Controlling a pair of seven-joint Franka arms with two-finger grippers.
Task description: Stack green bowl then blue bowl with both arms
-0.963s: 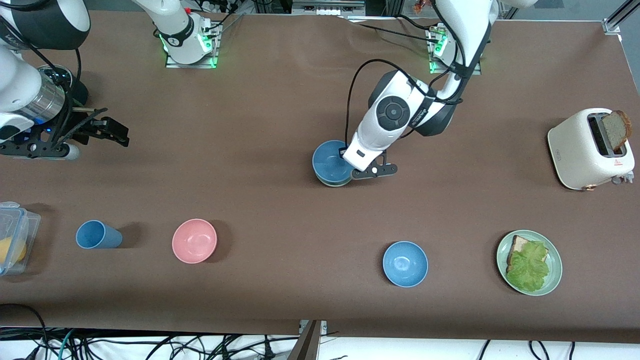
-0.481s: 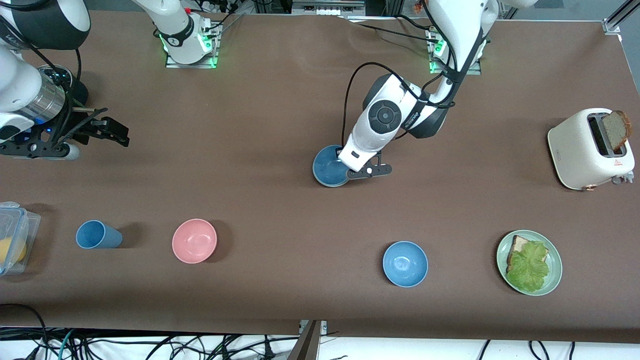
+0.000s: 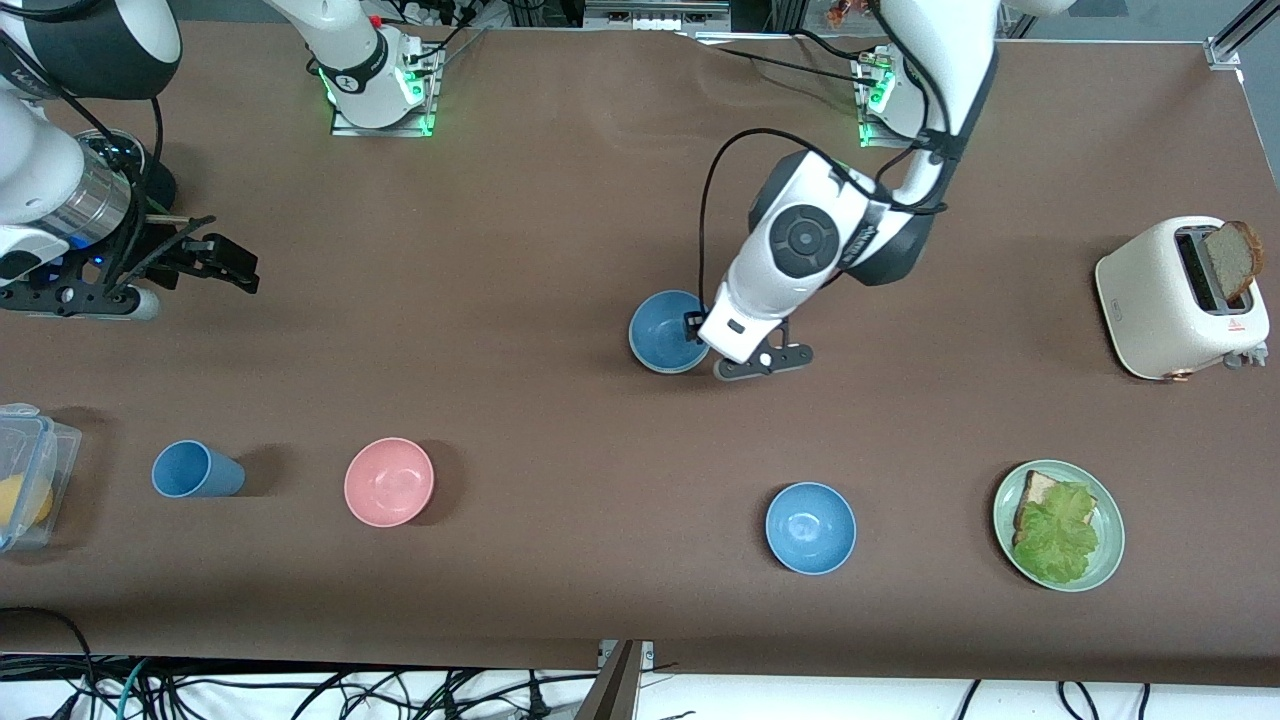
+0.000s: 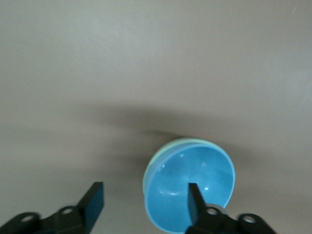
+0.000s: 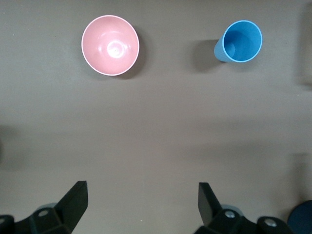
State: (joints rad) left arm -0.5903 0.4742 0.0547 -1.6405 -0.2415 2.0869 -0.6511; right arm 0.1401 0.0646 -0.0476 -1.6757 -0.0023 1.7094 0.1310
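Observation:
The blue bowl [image 3: 666, 331] sits nested in the green bowl mid-table. In the front view the green bowl is hidden under it. In the left wrist view the green bowl shows only as a pale rim [image 4: 168, 145] around the blue bowl [image 4: 195, 180]. My left gripper [image 3: 712, 340] is open just above the stack's edge toward the left arm's end. In the left wrist view [image 4: 144, 202] one finger is over the bowl's inside and the other over bare table. My right gripper [image 3: 215, 262] waits open and empty over bare table at the right arm's end, also seen in its wrist view [image 5: 141, 200].
Nearer the front camera stand a brighter blue bowl [image 3: 810, 527], a pink bowl [image 3: 389, 481] and a blue cup [image 3: 195, 470]. A green plate [image 3: 1110, 545] with bread and lettuce and a toaster [image 3: 1180, 300] are at the left arm's end. A plastic box [image 3: 25, 475] is at the right arm's end.
My left gripper set the blue bowl down into the green bowl, opened, and drew back a little toward the left arm's end. The right arm has not moved.

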